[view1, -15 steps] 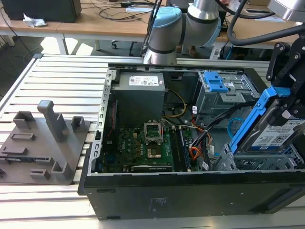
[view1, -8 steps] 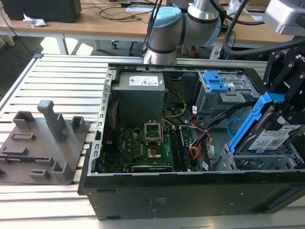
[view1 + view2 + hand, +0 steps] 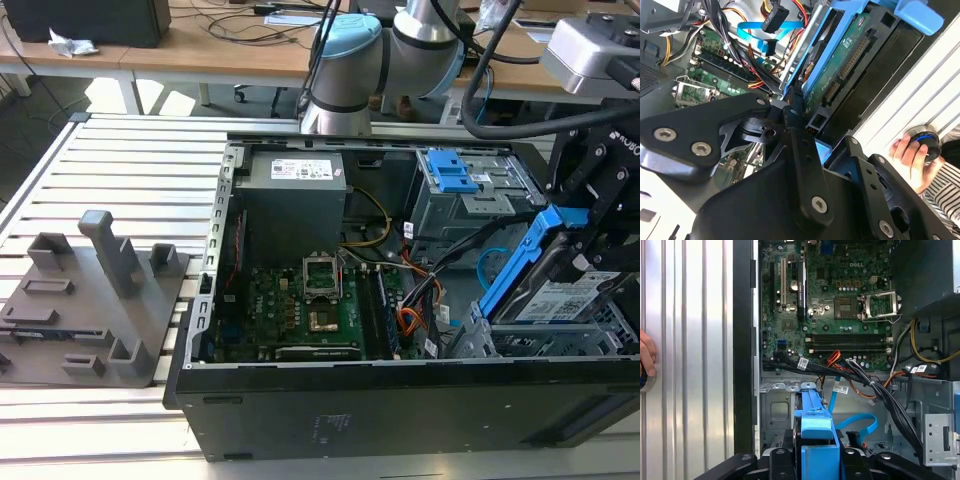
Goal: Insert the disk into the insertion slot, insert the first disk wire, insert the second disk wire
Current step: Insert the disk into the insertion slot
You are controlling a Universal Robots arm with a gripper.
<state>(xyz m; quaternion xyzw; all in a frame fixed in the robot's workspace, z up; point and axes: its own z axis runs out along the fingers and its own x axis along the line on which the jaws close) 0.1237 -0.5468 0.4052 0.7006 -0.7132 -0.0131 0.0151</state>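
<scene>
Several ways to spoil this. Gripping the disk [image 3: 566,297] by its bright blue carrier [image 3: 815,427], with the jaws closed on that frame. Hanging steeply tilted at the exterior view's right, over the near corner of the open computer case [image 3: 300,420], just above the insertion slot [image 3: 540,342] and not yet seated in it.

Could jam going in: tilted like that, likely to catch a carrier corner on the perforated sheet-metal rim and wedge crooked instead of sliding flat. Could also twist or slip in the grip, with only a narrow strip of plastic between the jaws; hard to judge the firmness of the hold.

Worth watching the second disk wire [image 3: 860,423] as well. Loops loose just beside the slot, seemingly with one end free, close to the black and orange wire bundle [image 3: 885,395]. Easy to pinch under the carrier, or to shove deeper among the other cables and out of reach. Cannot pick out the first disk wire with any certainty.

Also to mind: a person's hand [image 3: 909,161] on a round knob [image 3: 922,140] at the edge of the slatted worktop [image 3: 695,340], outside the case wall. Apart from the arm, yet near enough to be at risk from a wide swing or a dropped drive.
</scene>
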